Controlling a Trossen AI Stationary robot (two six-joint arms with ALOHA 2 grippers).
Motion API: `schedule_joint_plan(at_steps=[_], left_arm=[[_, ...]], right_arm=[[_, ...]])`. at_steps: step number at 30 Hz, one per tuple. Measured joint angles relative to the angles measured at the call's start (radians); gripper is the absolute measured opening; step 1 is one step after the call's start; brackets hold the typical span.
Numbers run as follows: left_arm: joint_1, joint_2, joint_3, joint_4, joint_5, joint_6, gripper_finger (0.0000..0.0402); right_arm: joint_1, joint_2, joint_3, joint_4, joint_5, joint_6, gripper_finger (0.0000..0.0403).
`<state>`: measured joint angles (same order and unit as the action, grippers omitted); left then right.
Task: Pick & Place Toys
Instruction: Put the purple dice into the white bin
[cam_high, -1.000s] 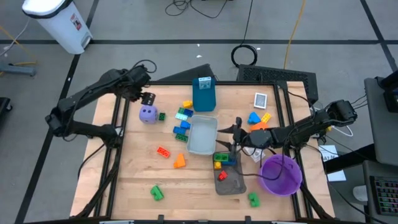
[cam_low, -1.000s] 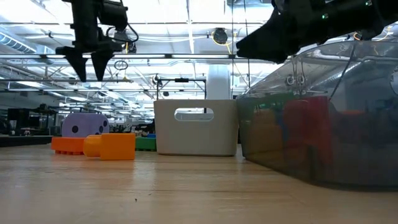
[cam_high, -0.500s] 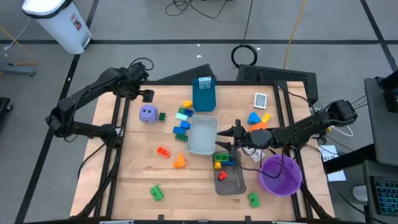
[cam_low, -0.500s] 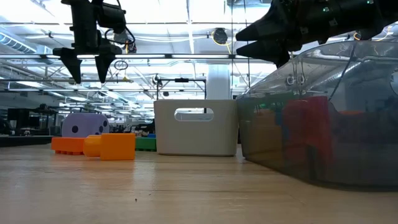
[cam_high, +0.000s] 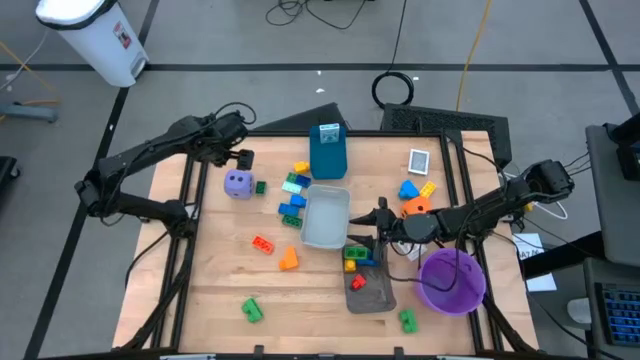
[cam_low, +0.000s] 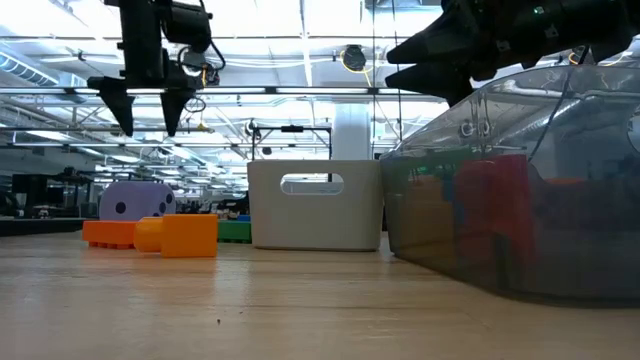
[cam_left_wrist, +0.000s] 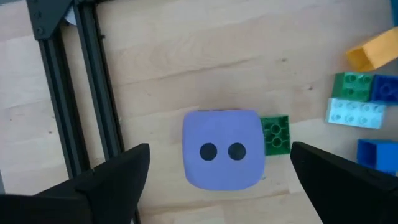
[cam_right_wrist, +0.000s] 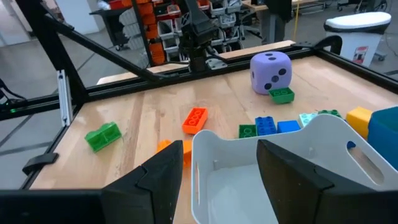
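A: We begin at the left claw (cam_left_wrist: 217, 177), which has spread from a narrower gape to fully wide over the last second and grips nothing; it hangs high above the purple die (cam_left_wrist: 222, 148), which sits on the bench (cam_high: 210, 260) between the two fingers as the wrist camera sees them.

B: So we read that as preparation for a descent onto the die?

A: We judge so (the die has not been touched). Just beside it, touching or nearly so, lies a small green brick (cam_left_wrist: 275, 135), which we think the far finger could clip on the way down. Past that, a cluster of green, pale and blue bricks (cam_high: 293, 195) and a yellow brick (cam_high: 300, 167).

B: And the right claw (cam_high: 379, 218)?

A: It hovers roughly half open and empty over the edge of the light grey tray (cam_high: 325, 215). Its gape matches that of a second ago; the arm has only shifted slightly.

B: What else do we mark?

A: A darker tray (cam_high: 368, 283) already holding a few bricks, the purple bowl (cam_high: 451, 280), a tall blue container (cam_high: 328, 150), and the orange die (cam_high: 418, 204). Loose on the bench: a red brick (cam_high: 263, 243), an orange brick (cam_high: 288, 259) and two green ones (cam_high: 251, 310) near the front edge. Most toys remain unplaced, so we judge the task to be at an early stage.
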<state>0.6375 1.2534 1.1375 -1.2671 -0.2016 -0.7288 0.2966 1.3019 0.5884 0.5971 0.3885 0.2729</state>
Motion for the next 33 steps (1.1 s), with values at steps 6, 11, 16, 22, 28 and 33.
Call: schedule_joint_plan(at_steps=[6,11,16,22,28,33], left_arm=[[-0.005,0.031,-0.107,0.075,0.041,-0.018,0.0395],[-0.005,0.038,-0.180,0.174,0.069,-0.022,0.0395],[0.001,0.037,-0.232,0.223,0.087,-0.034,0.0395],[0.019,0.034,-0.272,0.233,0.103,-0.041,0.0395],[0.020,0.035,-0.277,0.277,0.130,-0.023,0.0395],[0.021,0.037,-0.278,0.321,0.167,-0.007,0.0395]], right_arm=[[0.000,0.000,0.000,0.005,0.000,0.000,0.0196],[0.000,0.000,0.000,0.005,0.001,0.000,0.0196],[0.000,0.000,0.000,0.005,0.001,0.000,0.0196],[0.000,0.000,0.000,0.005,0.002,0.000,0.0196],[0.000,0.000,0.000,0.005,0.002,-0.001,0.0196],[0.000,0.000,0.000,0.005,0.002,-0.001,0.0196]])
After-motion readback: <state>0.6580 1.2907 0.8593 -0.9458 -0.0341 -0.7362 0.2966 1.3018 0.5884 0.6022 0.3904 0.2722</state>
